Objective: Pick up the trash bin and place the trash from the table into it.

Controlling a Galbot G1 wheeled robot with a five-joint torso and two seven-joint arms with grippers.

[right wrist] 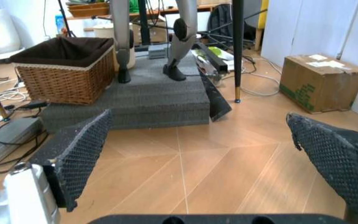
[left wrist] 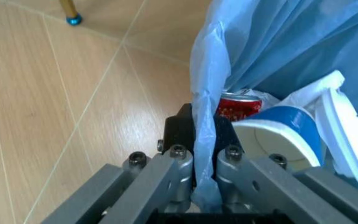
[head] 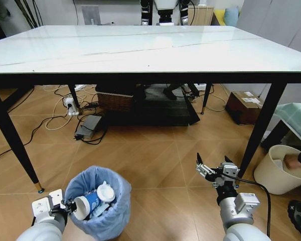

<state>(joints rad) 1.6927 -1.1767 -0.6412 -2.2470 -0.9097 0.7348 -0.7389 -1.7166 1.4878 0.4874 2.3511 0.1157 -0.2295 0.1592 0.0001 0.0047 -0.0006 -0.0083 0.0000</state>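
Head view: the small round trash bin with its wrinkly light blue plastic liner (head: 103, 203) stands on the wood floor in front of the white marble-look worktop on slim black legs (head: 140, 47). Left tool (head: 66, 205) is pressed together on the liner at the bin's rim. Inside the bin lie a blue-white paper cup (head: 88, 205), a white round lid (head: 106, 192) and a red can (left wrist: 238, 106). Right tool (head: 211, 171) hovers over open floor well to the right of the bin, fingers spread, holding nothing.

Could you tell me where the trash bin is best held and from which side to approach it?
By its thin rim, from above on the robot's left side: the trash bin stands upright and open-topped, and the left claw is pinched there over the blue liner, one finger inside, one outside.
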